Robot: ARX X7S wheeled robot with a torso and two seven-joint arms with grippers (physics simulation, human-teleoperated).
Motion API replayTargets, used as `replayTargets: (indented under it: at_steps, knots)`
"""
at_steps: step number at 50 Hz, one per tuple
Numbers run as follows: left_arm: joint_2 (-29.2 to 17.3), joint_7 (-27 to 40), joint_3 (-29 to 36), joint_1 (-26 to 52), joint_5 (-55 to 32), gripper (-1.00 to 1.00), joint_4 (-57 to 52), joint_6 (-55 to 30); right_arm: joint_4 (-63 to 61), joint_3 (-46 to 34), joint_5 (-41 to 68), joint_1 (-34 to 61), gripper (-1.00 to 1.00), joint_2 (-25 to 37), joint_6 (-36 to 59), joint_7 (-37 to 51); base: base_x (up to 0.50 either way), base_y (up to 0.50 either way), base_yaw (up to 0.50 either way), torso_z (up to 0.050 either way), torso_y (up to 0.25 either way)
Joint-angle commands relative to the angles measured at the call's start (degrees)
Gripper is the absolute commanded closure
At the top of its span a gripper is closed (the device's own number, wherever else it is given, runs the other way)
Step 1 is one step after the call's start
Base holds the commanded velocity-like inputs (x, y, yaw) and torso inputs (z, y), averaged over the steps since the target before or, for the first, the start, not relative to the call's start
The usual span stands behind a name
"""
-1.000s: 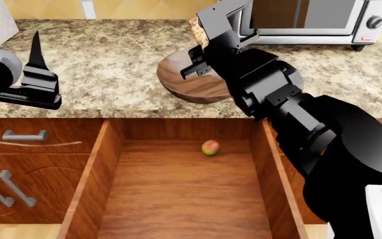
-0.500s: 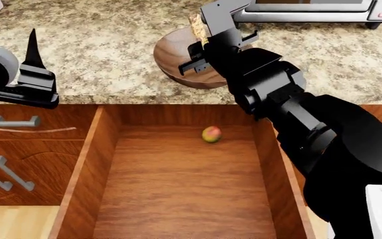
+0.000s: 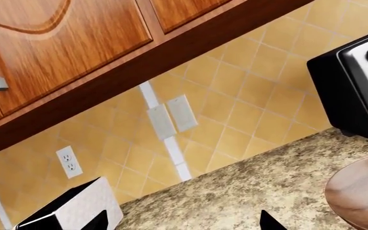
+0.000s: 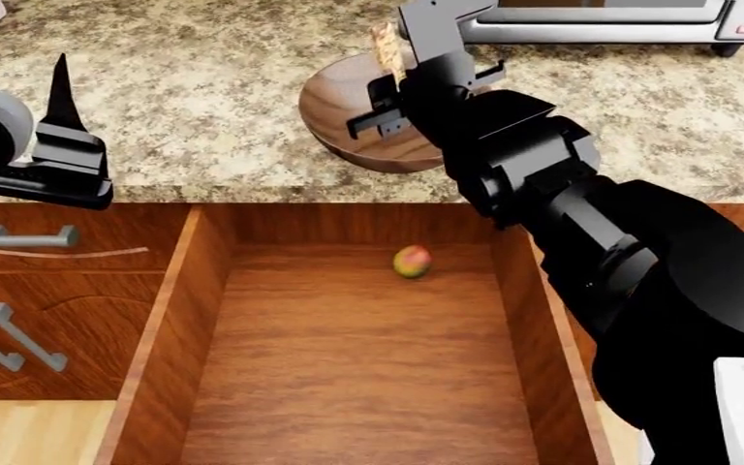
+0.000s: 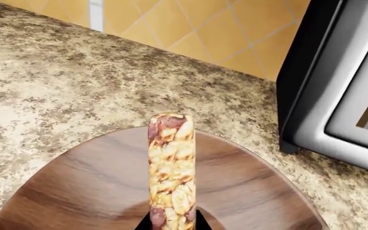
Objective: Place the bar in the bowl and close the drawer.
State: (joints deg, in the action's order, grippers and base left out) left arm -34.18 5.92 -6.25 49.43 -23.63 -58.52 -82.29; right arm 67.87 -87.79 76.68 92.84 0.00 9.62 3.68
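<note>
Bar (image 5: 170, 167) pinched upright in right claw (image 4: 395, 50) — above bowl (image 5: 75, 191).

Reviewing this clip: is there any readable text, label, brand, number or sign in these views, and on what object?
No text can be read in any view.
The microwave shows a knob and a small red mark at its right end, too small to read.
The bar held by the right gripper over the bowl is unwrapped, with no print.
The wall outlet and switch plates are blank.
</note>
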Motion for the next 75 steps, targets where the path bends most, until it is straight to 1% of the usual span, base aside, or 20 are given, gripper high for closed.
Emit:
replayTargets:
  at_steps: [1, 9, 17, 18, 45, 52, 56, 58, 61, 68, 69, 73, 75]
  knots:
    - [-0.29, 1.18, 0.06, -0.23, -0.99, -1.00, 0.37, 0.46, -0.05, -0.06, -0.83, -0.10, 1.00, 0.00, 0.96, -0.33, 0.00, 0.00, 0.00, 0.000, 0.000]
    - [-0.47, 1.89, 0.30, -0.39, -1.61, -1.00, 0.68, 0.86, -0.27, 0.00, -0.93, 0.10, 1.00, 0.00, 3.17, -0.64, 0.00, 0.00, 0.00, 0.000, 0.000]
    - [-0.69, 2.48, 0.36, -0.83, -2.17, -1.00, 0.81, 1.33, -0.09, 0.08, -0.12, 0.33, 1.00, 0.00, 2.34, -0.44, 0.00, 0.00, 0.00, 0.000, 0.000]
    - [-0.71, 2.55, 0.30, -0.88, -2.26, -1.00, 0.80, 1.36, -0.06, 0.04, -0.02, 0.32, -1.00, 0.00, 2.21, -0.42, 0.00, 0.00, 0.00, 0.000, 0.000]
    - [-1.42, 4.27, 0.09, -0.01, -4.81, -1.00, 1.06, 1.11, 0.24, 0.02, 0.29, 1.06, -1.00, 0.00, 0.51, -0.47, 0.00, 0.00, 0.00, 0.000, 0.000]
    - [-1.76, 4.61, -0.32, -0.52, -5.55, -1.00, 0.58, 1.54, 0.54, 0.25, 0.80, 2.35, -1.00, 0.00, -4.40, 0.35, 0.00, 0.00, 0.00, 0.000, 0.000]
    - [-1.41, 4.92, -0.65, -1.24, -5.84, -1.00, 0.86, 2.69, 0.29, 0.20, 1.72, 3.10, -1.00, 0.00, -11.23, 1.84, 0.00, 0.00, 0.00, 0.000, 0.000]
    - [-1.32, 4.93, -0.89, -1.42, -6.24, -1.00, 0.87, 2.64, 0.09, -0.10, 0.09, 3.22, -1.00, 0.00, -15.82, 3.67, 0.00, 0.00, 0.00, 0.000, 0.205]
    - [-1.13, 5.01, -1.74, -1.30, -6.94, -1.00, 0.68, 1.98, -0.07, 0.46, 0.48, 3.71, -1.00, 0.00, -19.31, 4.82, 0.00, 0.00, 0.00, 0.000, 0.250]
    - [-1.00, 5.52, -2.80, -1.23, -8.31, -1.00, 0.49, 1.09, -0.66, 0.56, 2.43, 5.06, -1.00, 0.02, -22.60, 6.18, 0.00, 0.00, 0.00, 0.000, 0.250]
    - [-1.05, 5.61, -2.91, -1.39, -8.40, -1.00, 0.51, 1.21, -1.52, 0.54, 2.36, 5.25, -1.00, 0.40, -22.61, 6.77, 0.00, 0.00, 0.00, 0.000, 0.250]
    - [-1.07, 5.99, -2.80, -1.86, -8.66, -1.00, 0.82, 1.67, -29.23, -0.41, 2.01, 5.64, -1.00, 14.33, -20.71, 21.41, 0.00, 0.00, 0.00, 0.000, 0.250]
    - [-1.05, 6.17, -2.91, -1.68, -8.98, -1.00, 0.78, 1.43, -38.60, -0.68, 1.71, 5.85, -1.00, 19.44, -20.29, 26.42, 0.00, 0.00, 0.00, 0.000, 0.250]
